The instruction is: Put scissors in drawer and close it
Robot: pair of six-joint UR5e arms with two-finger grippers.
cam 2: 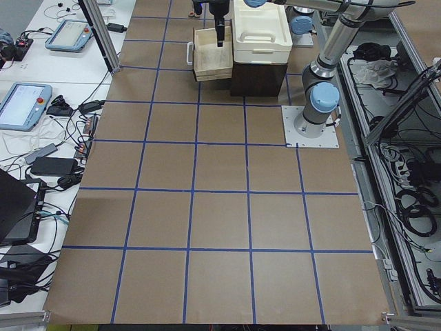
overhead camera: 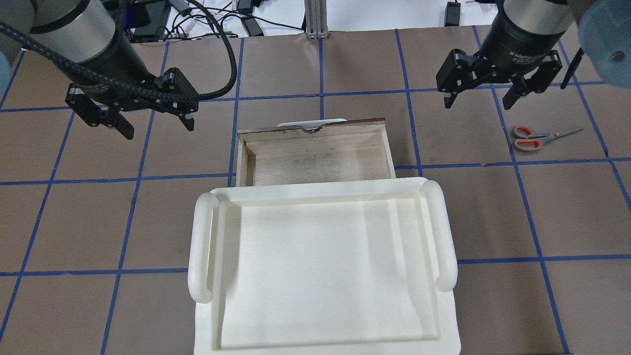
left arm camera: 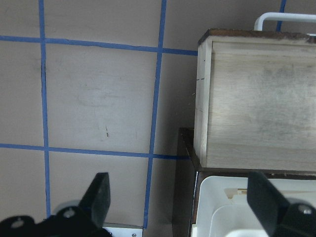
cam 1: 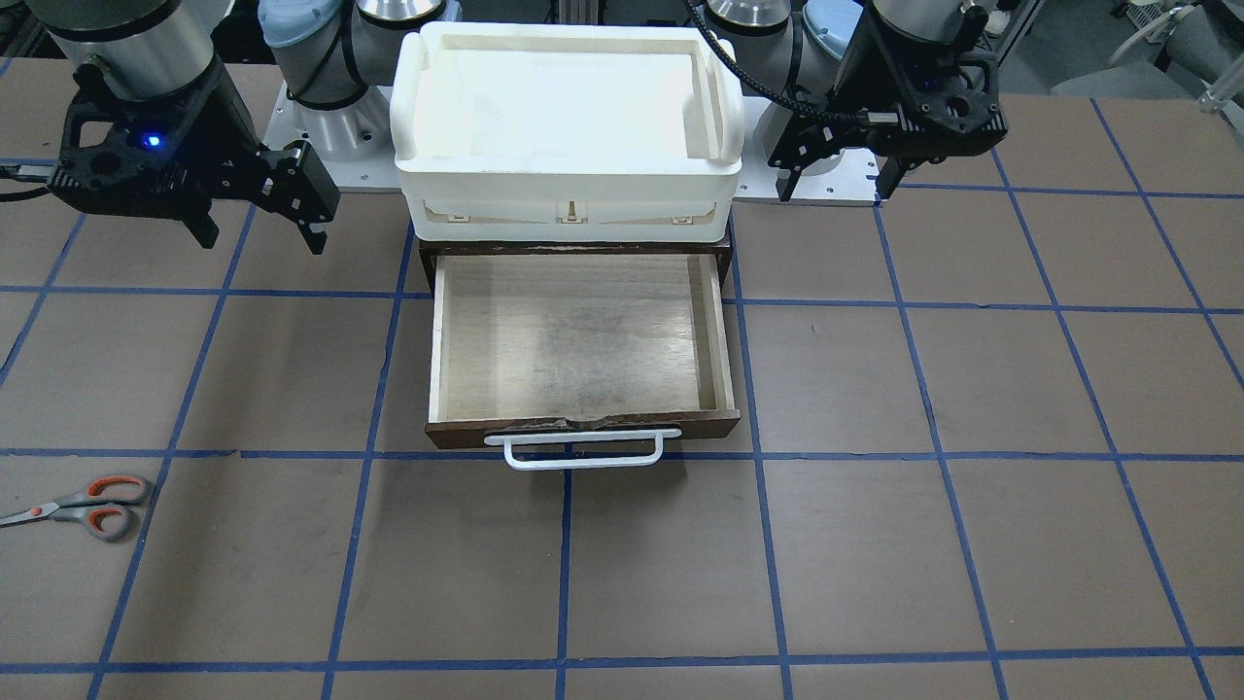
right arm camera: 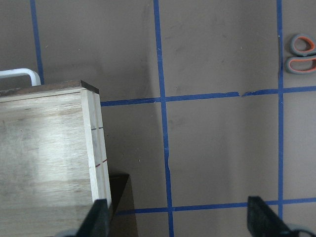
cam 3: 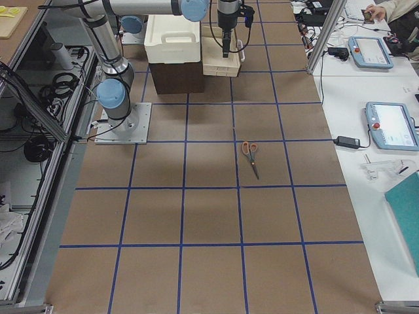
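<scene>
Grey-handled scissors point(overhead camera: 541, 136) point blades away from drawer point(overhead camera: 389, 150).

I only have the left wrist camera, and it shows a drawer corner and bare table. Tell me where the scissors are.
Observer: The scissors lie flat on the table on the robot's right, well clear of the drawer, which is pulled out.
Operator: Now report the right hand's state.
Observer: The right hand is open and holds nothing. It hangs above the table, roughly between the drawer and the scissors.
</scene>
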